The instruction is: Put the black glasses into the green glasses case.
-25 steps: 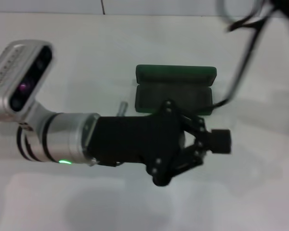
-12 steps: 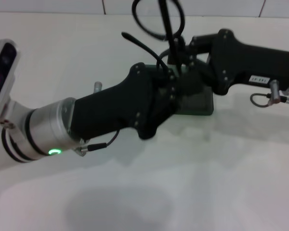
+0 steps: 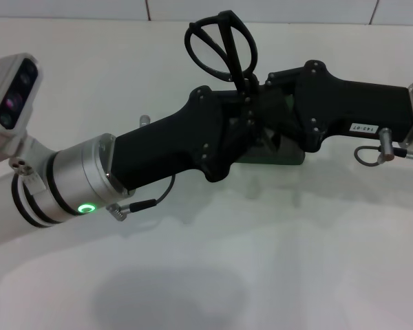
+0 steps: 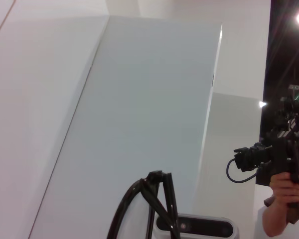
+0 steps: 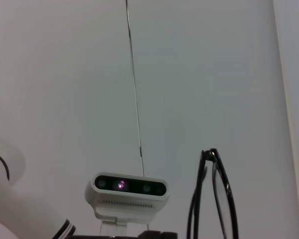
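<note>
Both arms meet right over the green glasses case [image 3: 279,152], which lies on the white table [image 3: 275,261] and shows only as a dark green strip along its near edge, the rest hidden under the two black gripper bodies. The left gripper [image 3: 242,108] reaches in from the near left side of the case, its silver wrist ring lit with a small green light, and the right gripper [image 3: 256,91] comes in from the case's right side, so that the two tips almost touch above it. The black glasses [image 3: 219,47] stand upright above the far left corner of the case, folded, lenses up, with the temple arms running down into the spot where the grippers meet. Something there is pinching the frame, but the bodies overlap so closely that I cannot tell which gripper has it, though both grips stand nearly closed. In the left wrist view the glasses [image 4: 144,209] rise as a thin black loop in front of a pale wall, with a person's hand [image 4: 284,189] holding a camera rig off to the side. The right wrist view shows the frame [image 5: 213,199] edge-on beside a white camera bar [image 5: 127,191].
</note>
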`<state>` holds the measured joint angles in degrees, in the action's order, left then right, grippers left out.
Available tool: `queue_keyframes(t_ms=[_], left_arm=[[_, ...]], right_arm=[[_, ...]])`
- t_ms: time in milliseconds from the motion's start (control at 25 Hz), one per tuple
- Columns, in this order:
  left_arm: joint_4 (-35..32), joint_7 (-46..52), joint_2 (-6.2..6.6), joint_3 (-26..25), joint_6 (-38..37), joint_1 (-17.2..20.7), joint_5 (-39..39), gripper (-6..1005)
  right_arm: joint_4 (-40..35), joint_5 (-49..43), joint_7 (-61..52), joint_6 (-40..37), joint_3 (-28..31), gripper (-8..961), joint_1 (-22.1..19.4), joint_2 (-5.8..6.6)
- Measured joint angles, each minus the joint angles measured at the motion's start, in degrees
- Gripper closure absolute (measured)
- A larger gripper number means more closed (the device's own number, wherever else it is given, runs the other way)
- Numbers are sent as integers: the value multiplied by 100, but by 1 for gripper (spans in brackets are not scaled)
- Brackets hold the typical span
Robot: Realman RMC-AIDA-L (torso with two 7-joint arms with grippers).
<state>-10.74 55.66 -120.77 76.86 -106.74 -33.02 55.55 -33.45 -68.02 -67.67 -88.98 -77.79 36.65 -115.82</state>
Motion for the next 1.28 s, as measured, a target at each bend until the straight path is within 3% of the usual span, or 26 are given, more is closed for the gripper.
queue_keyframes(t_ms=[360,600,760,960,1280], left_arm=[[13,9,49,4,-43,195,-3,971],[-49,2,102,-22,-216,463,-5,971],[-84,-64,182,-39,-340,680,-14,971],[-96,-152,238,-40,-368,852,-18,971],[-91,-289,213,-40,-374,963,-18,971]], right_arm=[[-51,-2,-53,56,28,847,-87,44],[-328,-293,-401,385,39,846,-89,198],[-1112,-1563,-1208,1079,37,847,12,247],[-2114,-3754,-2352,1645,-45,848,265,-2],[-2257,-5042,-3351,2473,-952,847,775,-22]])
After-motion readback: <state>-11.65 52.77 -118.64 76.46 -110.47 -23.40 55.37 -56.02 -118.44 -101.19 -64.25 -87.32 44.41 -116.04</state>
